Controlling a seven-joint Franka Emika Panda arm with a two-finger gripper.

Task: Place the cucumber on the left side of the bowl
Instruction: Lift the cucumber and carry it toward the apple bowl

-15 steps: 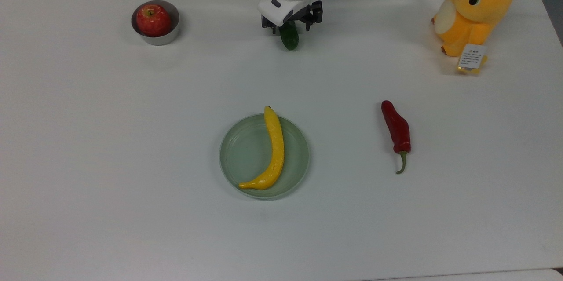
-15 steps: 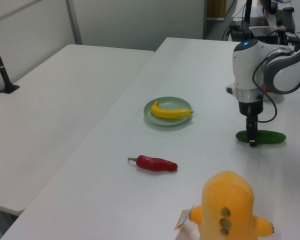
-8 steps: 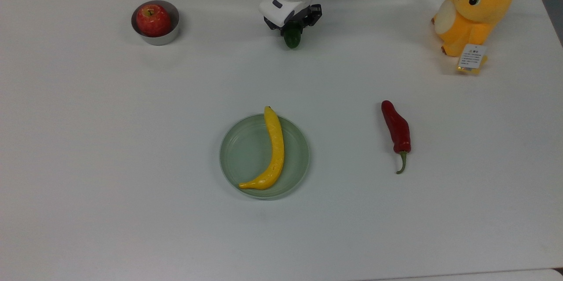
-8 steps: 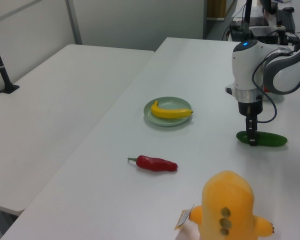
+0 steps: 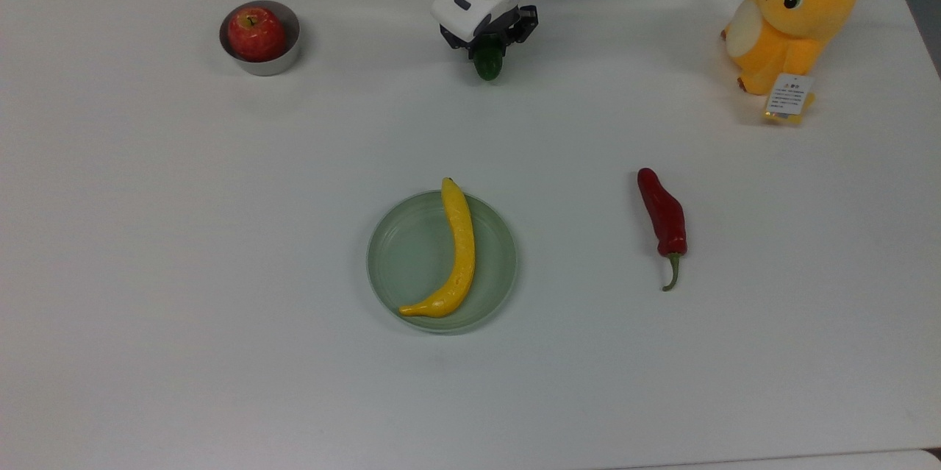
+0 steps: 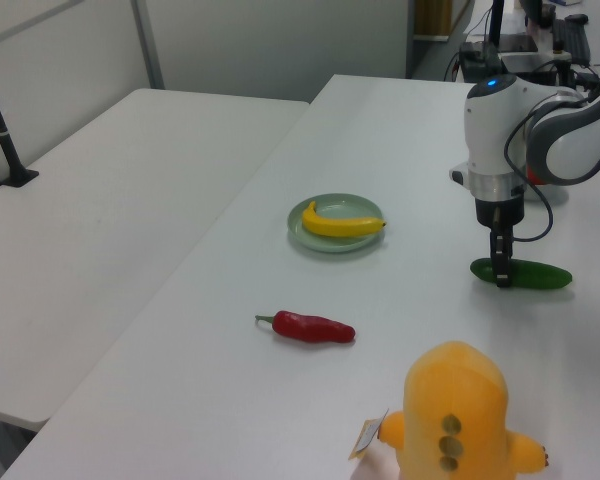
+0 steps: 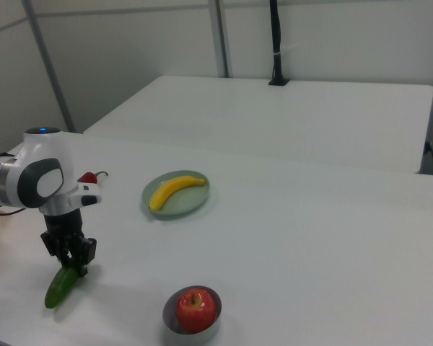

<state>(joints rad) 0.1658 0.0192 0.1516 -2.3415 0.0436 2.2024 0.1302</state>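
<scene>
The two-finger gripper [image 6: 501, 279] grips the smooth dark green cucumber [image 6: 526, 274]; next, I judge, lift toward the small silver-grey metal bowl [image 5: 259, 57].

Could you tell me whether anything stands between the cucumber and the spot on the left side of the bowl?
Nothing visible stands between. In the top view, bare table runs from the cucumber, under the gripper, to the bowl, which holds an apple; the bowl itself sits before its far side.
</scene>
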